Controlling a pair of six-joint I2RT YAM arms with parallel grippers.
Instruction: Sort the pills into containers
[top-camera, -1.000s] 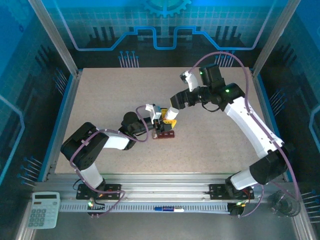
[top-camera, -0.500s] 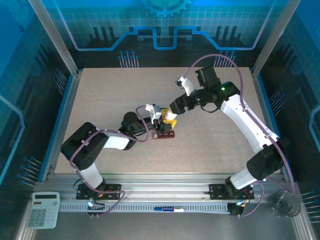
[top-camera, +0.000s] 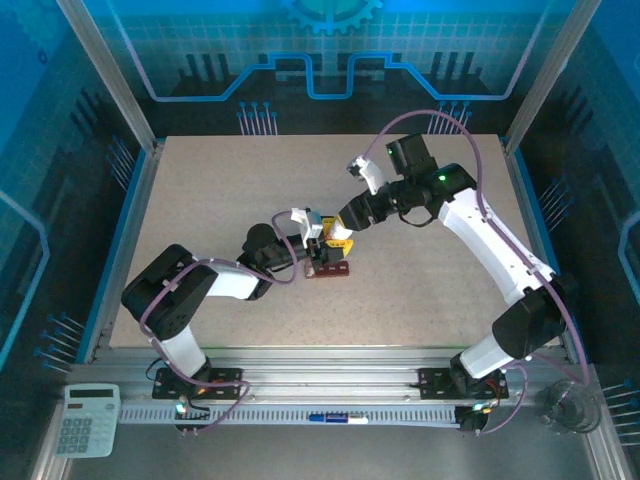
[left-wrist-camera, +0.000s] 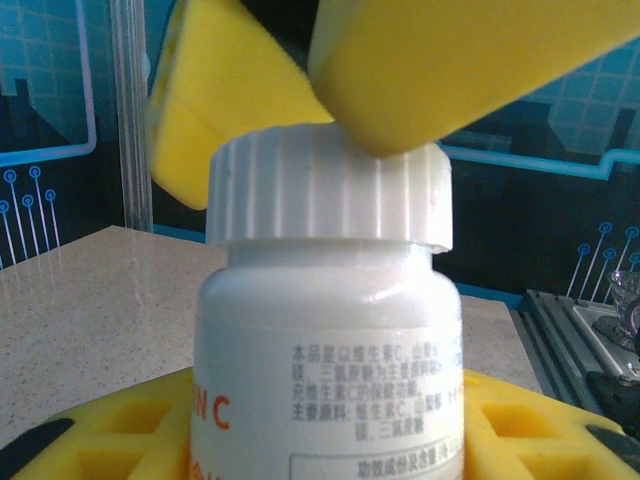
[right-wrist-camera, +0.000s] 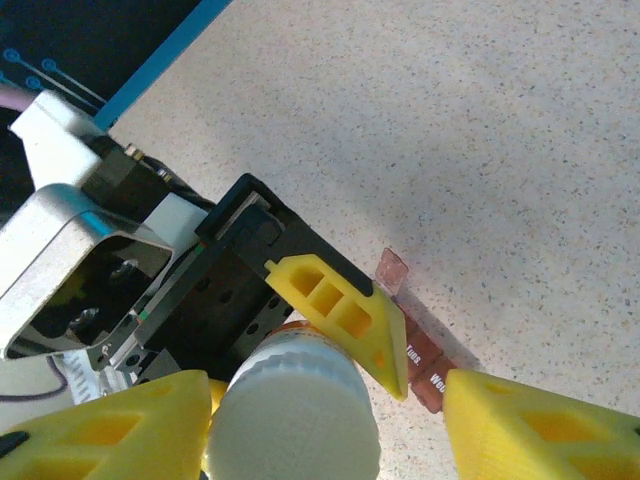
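Containers (right-wrist-camera: 416, 358) on table (right-wrist-camera: 450, 120), left hand (left-wrist-camera: 325, 440) gripping bottle (left-wrist-camera: 330, 330), right hand (right-wrist-camera: 320, 430) straddling cap (left-wrist-camera: 320, 190)

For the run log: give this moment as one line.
left tool: holding white bottle | right tool: open, straddling cap | containers: on table

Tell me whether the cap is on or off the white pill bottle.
On. In the left wrist view the ribbed white cap sits squarely on the neck of the white bottle, with no gap showing.
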